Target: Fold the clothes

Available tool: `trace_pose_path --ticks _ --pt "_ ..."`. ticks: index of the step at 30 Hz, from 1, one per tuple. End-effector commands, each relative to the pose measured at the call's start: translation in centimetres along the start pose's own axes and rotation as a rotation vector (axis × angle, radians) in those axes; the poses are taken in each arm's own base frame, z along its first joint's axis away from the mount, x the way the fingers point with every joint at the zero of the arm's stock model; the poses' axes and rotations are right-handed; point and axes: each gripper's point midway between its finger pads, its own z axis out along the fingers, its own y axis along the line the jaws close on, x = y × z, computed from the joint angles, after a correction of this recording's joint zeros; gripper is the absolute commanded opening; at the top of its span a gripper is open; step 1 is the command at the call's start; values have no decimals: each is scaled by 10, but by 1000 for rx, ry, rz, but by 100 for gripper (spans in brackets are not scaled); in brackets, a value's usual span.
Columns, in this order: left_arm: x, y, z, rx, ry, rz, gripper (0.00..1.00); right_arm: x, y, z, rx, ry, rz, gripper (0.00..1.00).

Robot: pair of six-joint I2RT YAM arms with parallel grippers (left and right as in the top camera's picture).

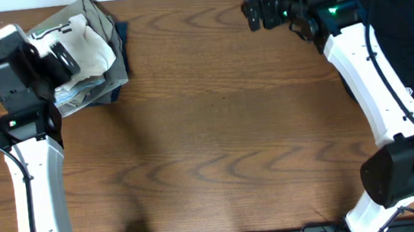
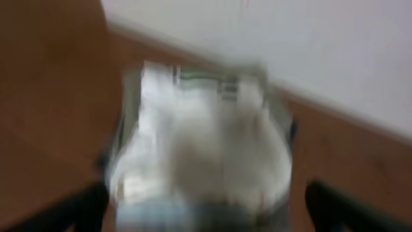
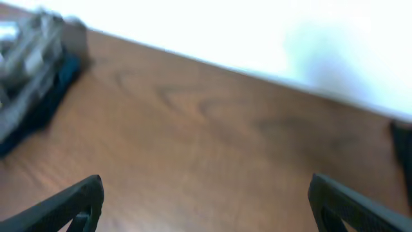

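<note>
Table (image 1: pixel 216 130): I count one, of brown wood grain, and it fills the overhead view.
Arms: I count two. The left arm (image 1: pixel 35 186) runs up the 9 o'clock side and the right arm (image 1: pixel 372 85) up the 3 o'clock side.
Black garment (image 1: pixel 412 28): I see one, spread loose at 2 o'clock and partly under the right arm. The right wrist view catches only a dark sliver of it at its 3 o'clock edge.
Stack of clothes (image 1: pixel 87 55): there is one stack at 10 o'clock on the table, pale fabric on top and darker layers beneath. I cannot count the layers.
Left gripper (image 1: pixel 64 59): it sits at the stack's 9 o'clock edge. From overhead I cannot read its jaws.
Left wrist view: this one settles it. It is blurred, but a dark finger (image 2: pixel 84 206) shows at 7 o'clock and another at 5 o'clock, spread wide, with the stack beyond them. I cannot tell whether they touch it.
Right gripper (image 1: pixel 258 12): it is at 1 o'clock, well apart from the stack.
Right wrist view: both fingers (image 3: pixel 71 203) are wide apart over bare wood, holding nothing, and the stack sits at 10 o'clock.
</note>
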Motion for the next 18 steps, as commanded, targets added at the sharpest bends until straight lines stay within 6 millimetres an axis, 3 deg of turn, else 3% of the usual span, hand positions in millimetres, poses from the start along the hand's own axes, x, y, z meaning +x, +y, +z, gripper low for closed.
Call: trace_pose_path --ticks 1,4,8,11,18 --pt "28 5 2 -29 110 -45 98 -52 11 -52 -29 -180 -40 99" --pt "58 12 -3 -57 233 -40 98 -73 34 -72 -110 -266 -71 99" --pt "85 17 -11 -82 347 -35 98 -74 43 -75 -129 -267 -78 99" --pt "94 19 -15 -92 388 -33 98 -65 43 -72 -129 -232 -71 99" --pt "95 20 -15 -92 391 -33 98 -30 38 -66 -111 -88 -44 99"
